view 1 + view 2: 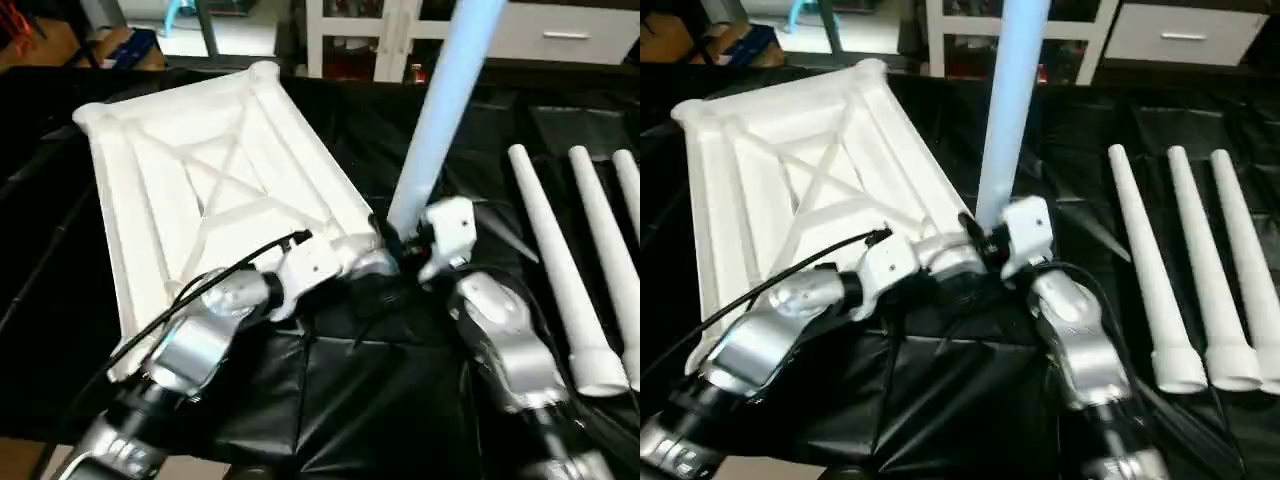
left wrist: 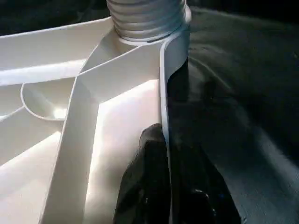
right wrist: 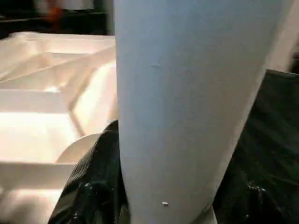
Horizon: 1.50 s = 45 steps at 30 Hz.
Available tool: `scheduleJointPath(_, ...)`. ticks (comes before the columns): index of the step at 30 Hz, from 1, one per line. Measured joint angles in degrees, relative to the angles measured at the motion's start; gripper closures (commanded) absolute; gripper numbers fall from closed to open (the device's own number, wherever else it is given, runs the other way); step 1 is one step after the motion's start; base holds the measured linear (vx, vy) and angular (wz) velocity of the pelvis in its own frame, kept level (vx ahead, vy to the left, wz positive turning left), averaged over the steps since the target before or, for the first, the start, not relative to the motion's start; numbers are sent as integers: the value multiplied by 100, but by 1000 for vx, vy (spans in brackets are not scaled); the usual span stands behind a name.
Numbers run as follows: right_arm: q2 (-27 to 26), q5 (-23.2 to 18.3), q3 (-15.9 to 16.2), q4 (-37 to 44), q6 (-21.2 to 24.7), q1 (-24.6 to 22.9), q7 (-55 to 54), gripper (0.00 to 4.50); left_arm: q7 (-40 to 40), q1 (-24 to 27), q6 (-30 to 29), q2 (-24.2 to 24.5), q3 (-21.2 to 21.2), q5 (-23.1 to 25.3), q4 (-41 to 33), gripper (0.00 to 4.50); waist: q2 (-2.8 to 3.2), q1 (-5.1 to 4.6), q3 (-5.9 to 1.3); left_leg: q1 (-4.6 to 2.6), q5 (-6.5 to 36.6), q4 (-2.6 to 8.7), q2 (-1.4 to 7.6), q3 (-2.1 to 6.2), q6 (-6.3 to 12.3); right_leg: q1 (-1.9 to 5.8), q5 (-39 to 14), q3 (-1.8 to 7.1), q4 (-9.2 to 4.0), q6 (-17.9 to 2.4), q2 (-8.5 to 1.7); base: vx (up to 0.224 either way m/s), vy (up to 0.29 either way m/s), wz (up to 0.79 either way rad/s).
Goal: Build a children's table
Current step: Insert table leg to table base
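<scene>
The white table top [image 1: 200, 190] lies underside up on the black cloth, its X ribs showing. A white leg [image 1: 440, 110] stands upright in the top's near right corner socket; its ribbed end [image 2: 145, 18] sits in the socket in the left wrist view. My right gripper [image 1: 405, 245] is shut on this leg low down, and the black fingers [image 3: 93, 186] flank the tube [image 3: 187, 102]. Beside that corner, my left gripper [image 1: 375, 240] is shut on the top's rim [image 2: 170, 56], its fingers [image 2: 149, 186] pinching the wall.
Three more white legs [image 1: 555, 260] lie side by side on the black cloth [image 1: 350, 390] at the right, wide ends toward me. A white shelving unit [image 1: 370, 30] and a drawer front [image 1: 560, 40] stand behind the table.
</scene>
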State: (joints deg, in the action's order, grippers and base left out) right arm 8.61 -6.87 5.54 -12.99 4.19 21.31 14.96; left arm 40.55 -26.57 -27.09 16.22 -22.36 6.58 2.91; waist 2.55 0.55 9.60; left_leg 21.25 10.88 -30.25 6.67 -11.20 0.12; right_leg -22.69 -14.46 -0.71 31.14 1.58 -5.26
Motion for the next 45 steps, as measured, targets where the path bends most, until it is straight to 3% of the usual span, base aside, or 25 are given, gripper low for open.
scheduleJointPath(5, -414, 236, -172, -1031, -7, 855, -1226, 259, -802, -397, -895, -925, 187, 176, 358, 450, -24, -56, 21, 0, 0, -11, -11, -24, 0, -4, 42, 14, -24, -79, -8, 0, 0, 0)
scheduleJointPath(8, -555, 302, -266, -1414, -99, 1122, -1730, 259, -1134, -525, -1212, -1302, 240, 189, 476, 450, -24, -54, 24, -5, 0, -12, -10, -25, 0, -5, 52, 11, -21, -94, -9, 0, 0, 0)
scheduleJointPath(14, -774, 475, -273, -1958, -489, 1407, -2207, 259, -1313, -554, -1170, -1358, 236, 211, 532, 450, -32, -51, 18, -18, -1, -13, -10, -24, 1, -11, 167, 6, -8, -147, -9, 0, 0, 0)
scheduleJointPath(24, -614, 502, -179, -2135, -1192, 1300, -1696, 259, -1150, -473, -999, -1047, 161, 182, 355, 450, -21, -45, 14, -2, -1, -11, -3, -25, 0, -14, 273, 1, 1, -159, -6, 0, 0, 0)
scheduleJointPath(25, -600, 502, -179, -2134, -1257, 1275, -1652, 224, -1133, -467, -999, -1032, 158, 175, 334, 450, -21, -42, 14, -1, -9, -11, -3, -25, -11, -15, 308, 1, 0, -174, -7, 0, 0, 0)
scheduleJointPath(27, -529, 516, -179, -2108, -1384, 1219, -1529, 201, -1109, -456, -997, -1008, 131, 154, 285, 450, -19, -35, 15, 1, -12, -11, 0, -27, -15, -17, 340, 0, 1, -180, -6, 0, 0, 0)
scheduleJointPath(31, -379, 554, -161, -1920, -1457, 1039, -1396, 179, -987, -435, -931, -967, 99, 111, 192, 450, -4, 15, 20, 25, -15, -10, 13, -36, -17, -24, 412, -1, 1, -200, -4, 0, 0, 0)
scheduleJointPath(33, -320, 569, -149, -1728, -1486, 926, -1376, 143, -904, -423, -895, -908, 57, 97, 117, 450, 11, 40, 17, 30, -27, -10, 32, -62, -31, -24, 444, 1, 7, -205, -4, 27, -6, 3)
scheduleJointPath(37, -197, 606, -170, -1613, -1420, 765, -1343, 124, -768, -429, -880, -865, 5, 52, -21, 450, 49, 134, 7, 96, -79, -43, 65, -80, 24, -61, 441, -12, 23, -202, 5, 27, -4, 2)
scheduleJointPath(39, -168, 605, -178, -1459, -1347, 676, -1311, 124, -732, -438, -878, -837, 2, 36, -45, 450, 52, 145, 6, 127, -75, -52, 65, -81, 32, -83, 439, -10, 26, -206, 5, 0, 0, 0)
scheduleJointPath(40, -158, 603, -182, -1386, -1325, 642, -1294, 96, -716, -451, -876, -829, 1, 34, -46, 450, 52, 146, 6, 143, -72, -66, 67, -81, 37, -97, 439, -11, 34, -206, 5, 0, 0, 0)
scheduleJointPath(42, -100, 558, -211, -1163, -1247, 536, -1180, 89, -709, -485, -868, -814, -1, 34, -45, 450, 55, 143, 8, 182, -68, -106, 73, -81, 43, -136, 436, -11, 72, -209, 3, 0, 0, 0)
scheduleJointPath(45, 9, 463, -219, -742, -1090, 315, -917, 55, -701, -482, -806, -746, 7, 26, -26, 450, 63, 125, 16, 182, -70, -126, 85, -81, 41, -136, 434, -14, 90, -207, 5, 0, 0, 0)
